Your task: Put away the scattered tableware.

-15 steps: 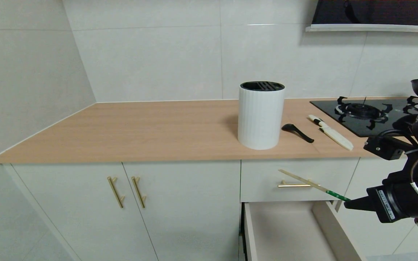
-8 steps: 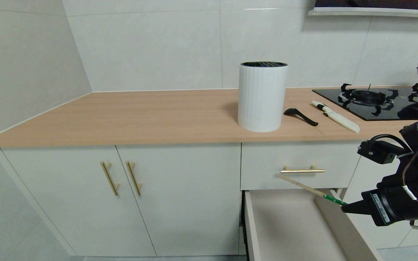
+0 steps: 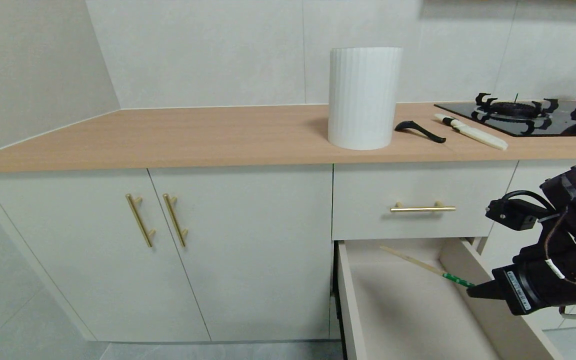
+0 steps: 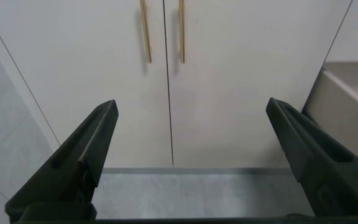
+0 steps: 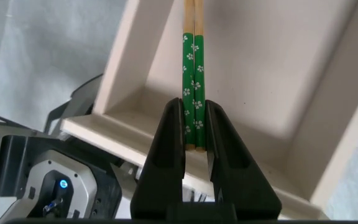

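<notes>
Right arm: low at the right side of the cabinet front, reaching in toward the open drawer (image 3: 350,300), below desk height.
Right end effector (image 3: 470,292): narrow, pinched on the green flowered ends of the chopsticks (image 3: 425,265).
Chopsticks: two, side by side, slanting out over the inside of the open drawer, bare wooden tips toward its back.
Left end effector (image 4: 191,109): spread wide, holding nothing, low in front of the cabinet doors (image 4: 166,74), above the grey floor.
Counts: two cabinet doors with gold handles, one closed drawer (image 3: 420,200) above the open one, one white ribbed utensil holder (image 3: 364,97), one pale knife (image 3: 473,132), one black spoon (image 3: 418,131).
Desk (image 3: 218,135): wood-grain top; the holder stands upright, the spoon just beside it, the knife between the spoon and a black gas hob (image 3: 518,117).
Room: pale tiled walls behind and to the left.
</notes>
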Tool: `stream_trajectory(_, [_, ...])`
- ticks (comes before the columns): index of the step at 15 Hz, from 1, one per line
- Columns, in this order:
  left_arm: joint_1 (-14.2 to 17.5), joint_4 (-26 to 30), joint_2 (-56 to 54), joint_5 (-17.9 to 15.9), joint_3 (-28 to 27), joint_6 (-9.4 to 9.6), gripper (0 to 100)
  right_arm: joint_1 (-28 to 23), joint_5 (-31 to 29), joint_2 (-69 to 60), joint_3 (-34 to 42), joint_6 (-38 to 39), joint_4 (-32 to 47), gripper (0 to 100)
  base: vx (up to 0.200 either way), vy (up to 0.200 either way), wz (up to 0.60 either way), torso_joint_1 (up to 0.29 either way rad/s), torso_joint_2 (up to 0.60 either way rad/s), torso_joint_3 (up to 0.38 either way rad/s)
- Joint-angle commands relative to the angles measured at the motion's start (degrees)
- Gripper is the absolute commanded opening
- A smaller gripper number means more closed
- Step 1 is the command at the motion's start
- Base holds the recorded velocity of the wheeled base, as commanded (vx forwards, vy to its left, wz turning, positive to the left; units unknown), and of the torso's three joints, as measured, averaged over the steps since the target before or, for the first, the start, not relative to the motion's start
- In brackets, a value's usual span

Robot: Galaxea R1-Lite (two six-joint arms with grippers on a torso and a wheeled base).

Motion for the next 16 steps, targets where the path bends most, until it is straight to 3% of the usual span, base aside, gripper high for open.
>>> stream_trajectory(1, [0.02, 0.02, 0.02, 0.01, 0.00, 0.01, 100, -0.01, 0.02, 0.57, 0.00, 0.01, -0.08, 0, 0.000, 0.000, 0.00, -0.041, 0.28, 0.203])
stream_trajectory(8, [0.02, 0.02, 0.02, 0.01, 0.00, 0.01, 100, 0.78, -1.04, 4.71, 0.61, -0.07, -2.10, 0, 0.000, 0.000, 0.00, -0.013, 0.04, 0.025])
stream_trajectory(12, [0.02, 0.02, 0.02, 0.01, 0.00, 0.01, 100, 3.51, -7.37, 15.96, 3.60, 0.81, -11.42, 0, 0.000, 0.000, 0.00, 0.000, 0.00, 0.000])
stream_trajectory(16, [0.02, 0.02, 0.02, 0.01, 0.00, 0.01, 100, 6.49, -7.54, 28.26, 3.52, 7.84, -20.30, 0, 0.000, 0.000, 0.00, 0.000, 0.00, 0.000])
